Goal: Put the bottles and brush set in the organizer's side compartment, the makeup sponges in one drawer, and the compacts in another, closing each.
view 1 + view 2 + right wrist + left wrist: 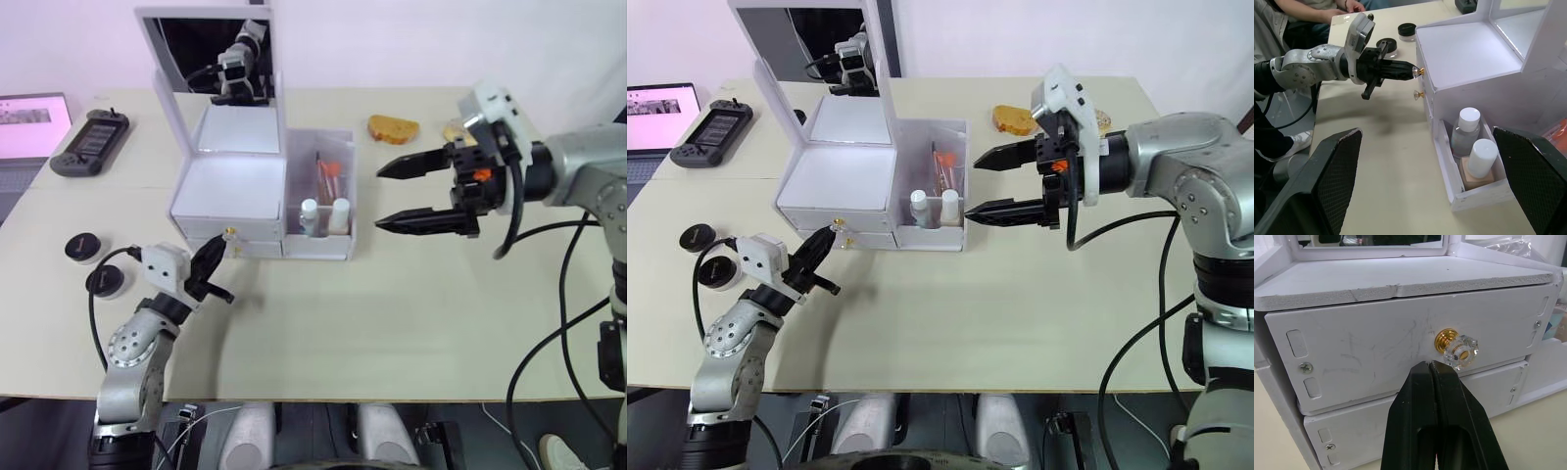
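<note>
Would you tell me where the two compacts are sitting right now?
Both compacts lie on the table at the robot's left, beside the organizer and just outside the left gripper.

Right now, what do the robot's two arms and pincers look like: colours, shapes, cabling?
Both arms are silver-grey metal with rounded joint housings. Each wrist carries a white boxy camera block, with black cables looping along the arm. The left pincer has two slim, tapered black fingers. The right pincer has longer, pointed black fingers with textured inner pads, and an orange part at its base.
</note>
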